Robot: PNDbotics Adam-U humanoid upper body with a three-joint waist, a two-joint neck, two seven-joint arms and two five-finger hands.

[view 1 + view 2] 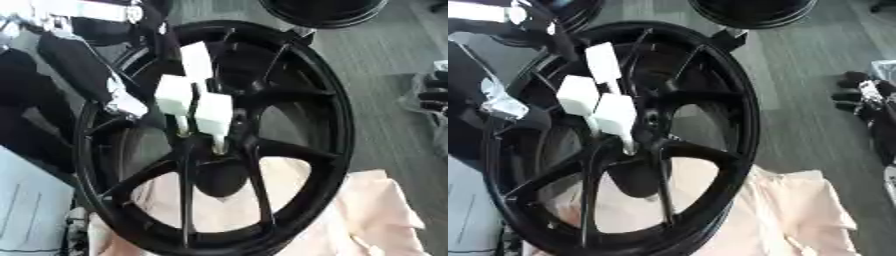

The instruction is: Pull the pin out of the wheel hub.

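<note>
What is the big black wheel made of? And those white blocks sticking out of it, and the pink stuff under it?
The wheel looks like metal painted glossy black: its rim and spokes catch shiny light. The white blocks look like matte plastic, plain and flat-sided, though I can't be sure. The pink stuff looks like soft cloth, because it wrinkles and folds.

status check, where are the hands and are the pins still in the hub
Right hand idle at right edge, fingers curled, empty. Left hand not made out. Three white-handled pins seated in black wheel hub. Nothing blocking the pins.
</note>
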